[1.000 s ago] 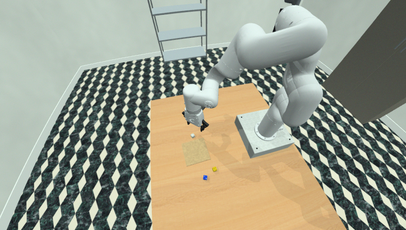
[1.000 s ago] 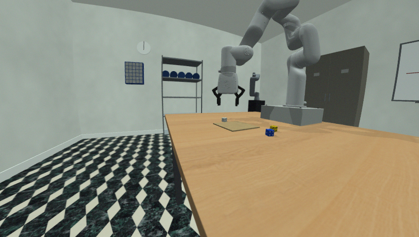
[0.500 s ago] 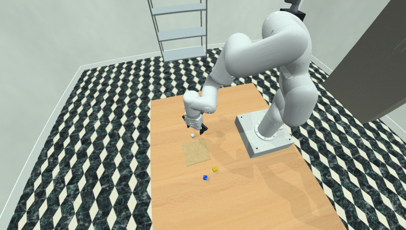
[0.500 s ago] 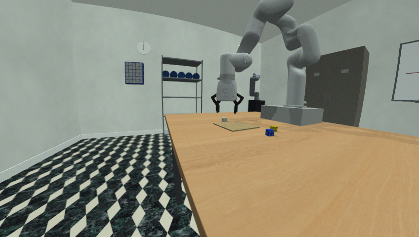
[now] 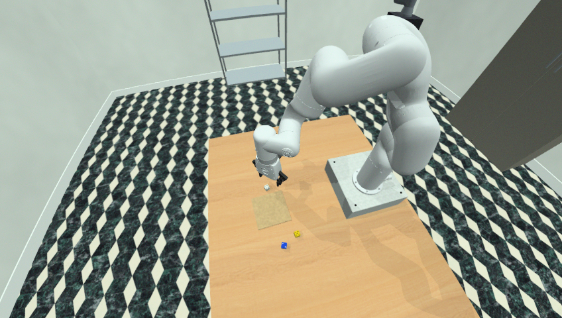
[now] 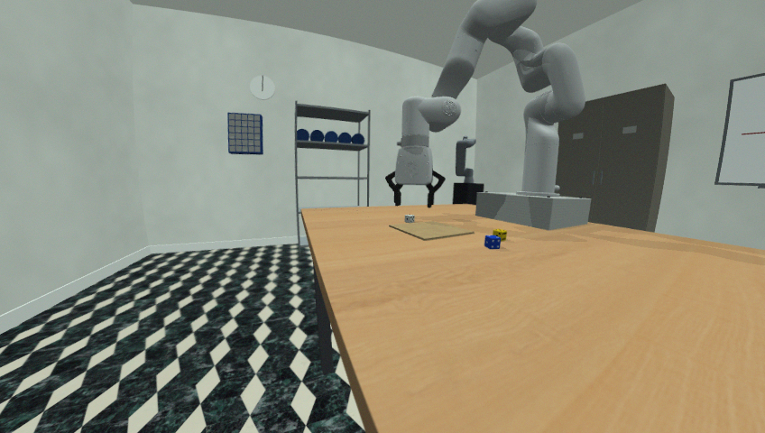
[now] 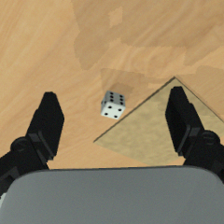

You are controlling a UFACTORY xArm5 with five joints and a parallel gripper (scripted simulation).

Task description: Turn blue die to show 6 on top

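The blue die (image 5: 283, 245) (image 6: 492, 242) lies flat on the wooden table, off the mat. Its top seems to show two pips; the front faces are too small to read surely. The thin tan mat (image 5: 271, 211) (image 6: 431, 231) (image 7: 149, 135) lies flat on the table. My gripper (image 5: 270, 179) (image 6: 413, 205) (image 7: 113, 103) is open and empty, above the table near the white die and away from the blue one.
The white die (image 5: 266, 187) (image 6: 410, 218) (image 7: 113, 105) stands just off the mat's edge; four-pip and six-pip faces show in the wrist view. The yellow die (image 5: 297, 233) (image 6: 500, 234) lies close beside the blue die. The grey arm base (image 5: 338, 189) (image 6: 515, 211) stands to the right.
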